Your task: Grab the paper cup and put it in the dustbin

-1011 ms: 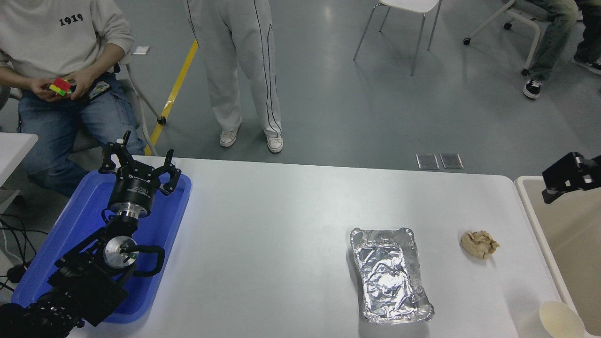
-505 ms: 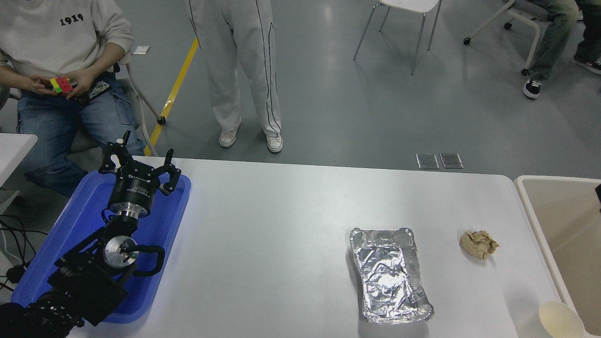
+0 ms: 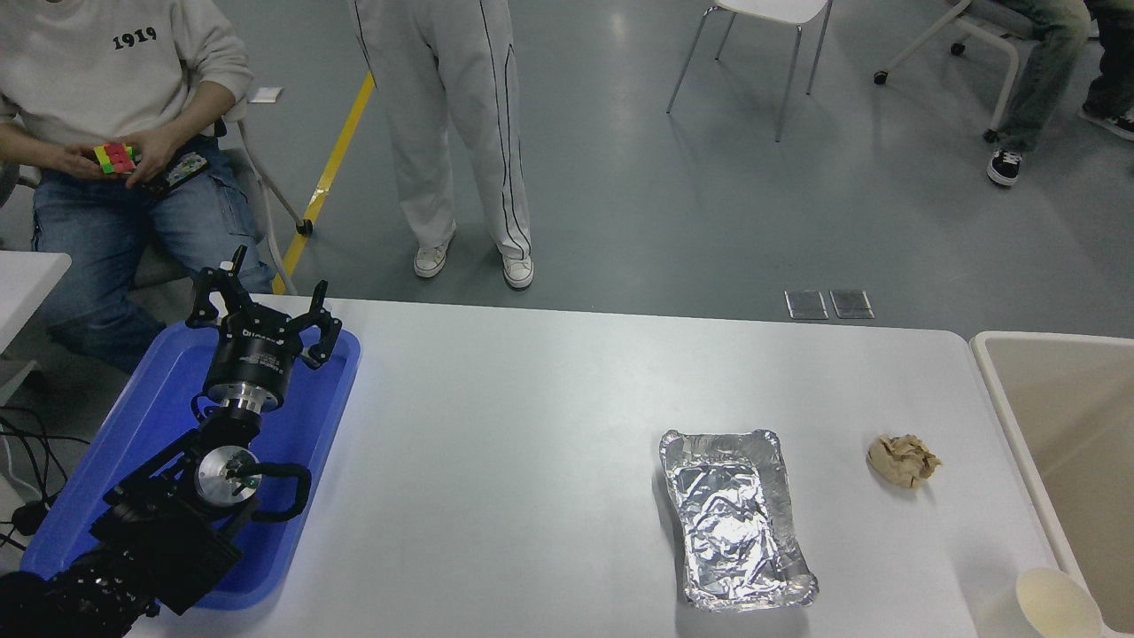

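The paper cup [image 3: 1059, 604], small and cream-white with a round rim, stands upright at the table's front right corner, next to the bin. The dustbin [image 3: 1010, 400], a large cream-beige bin with a thick rim, stands off the table's right edge. My left gripper [image 3: 263, 307] is parked over the blue tray at the left, with its fingers spread open and empty. My right arm and gripper are out of view.
A crumpled silver foil tray [image 3: 733, 518] lies right of the table's middle. A crumpled tan paper ball [image 3: 904, 461] lies between it and the bin. A blue flat tray [image 3: 142, 425] lies at the left edge. One person sits and another stands beyond the table's far side.
My right gripper, seen one second ago over the bin at the right edge, has withdrawn out of the picture. The cup, foil tray and paper ball have not moved.
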Tool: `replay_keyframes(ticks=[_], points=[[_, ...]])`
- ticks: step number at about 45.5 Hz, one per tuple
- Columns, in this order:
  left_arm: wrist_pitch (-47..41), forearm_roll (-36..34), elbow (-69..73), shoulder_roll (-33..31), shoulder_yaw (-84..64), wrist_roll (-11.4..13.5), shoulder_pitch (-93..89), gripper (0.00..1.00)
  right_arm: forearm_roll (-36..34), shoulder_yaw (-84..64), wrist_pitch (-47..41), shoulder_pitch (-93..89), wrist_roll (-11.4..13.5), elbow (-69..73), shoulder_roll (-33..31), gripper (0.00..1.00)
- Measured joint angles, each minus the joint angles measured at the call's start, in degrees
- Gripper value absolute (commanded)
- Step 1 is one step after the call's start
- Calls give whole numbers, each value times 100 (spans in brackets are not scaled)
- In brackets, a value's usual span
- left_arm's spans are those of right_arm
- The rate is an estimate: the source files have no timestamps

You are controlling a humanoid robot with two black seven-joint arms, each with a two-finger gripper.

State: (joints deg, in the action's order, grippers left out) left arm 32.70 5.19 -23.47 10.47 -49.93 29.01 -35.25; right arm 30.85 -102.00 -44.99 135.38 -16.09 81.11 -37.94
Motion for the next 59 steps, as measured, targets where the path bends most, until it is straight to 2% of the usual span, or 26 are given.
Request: replay_keyframes(ticks=[16,40,59], points=[[3,0,0,3,0,0,0,100,-28,146,24,-807,4,-192,-388,100],[5,-1,1,3,0,1,1,100,-34,1358,1303,-2580,2,-297,-1187,99],[5,0,1,2,0,10,1,100,19,2590,1824,-4460,-7,-1083,-1351,98]])
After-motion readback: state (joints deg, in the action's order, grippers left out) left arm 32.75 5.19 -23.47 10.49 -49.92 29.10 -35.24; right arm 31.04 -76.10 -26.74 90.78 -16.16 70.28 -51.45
